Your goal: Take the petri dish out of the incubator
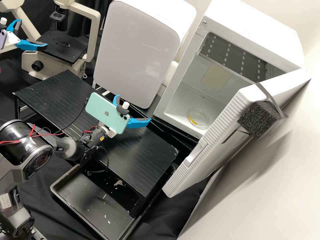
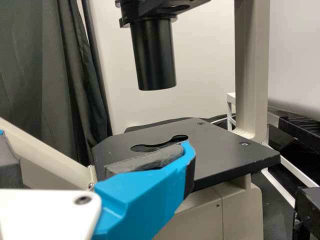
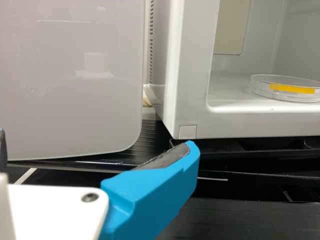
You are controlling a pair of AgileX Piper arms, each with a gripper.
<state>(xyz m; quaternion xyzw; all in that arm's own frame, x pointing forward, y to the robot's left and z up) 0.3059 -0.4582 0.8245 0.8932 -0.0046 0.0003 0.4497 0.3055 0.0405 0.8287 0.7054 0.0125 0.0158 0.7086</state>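
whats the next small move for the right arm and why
Probably ease the right gripper, fingers apart, towards the incubator's opening: the door stands open, the petri dish lies on the incubator floor, and the gripper is open and empty, outside that opening.

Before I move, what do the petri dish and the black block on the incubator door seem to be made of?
The petri dish looks like clear, glossy plastic, by its transparent walls and bright rim, though glass is possible. The block looks like matt foam, with a coarse, pitted surface.
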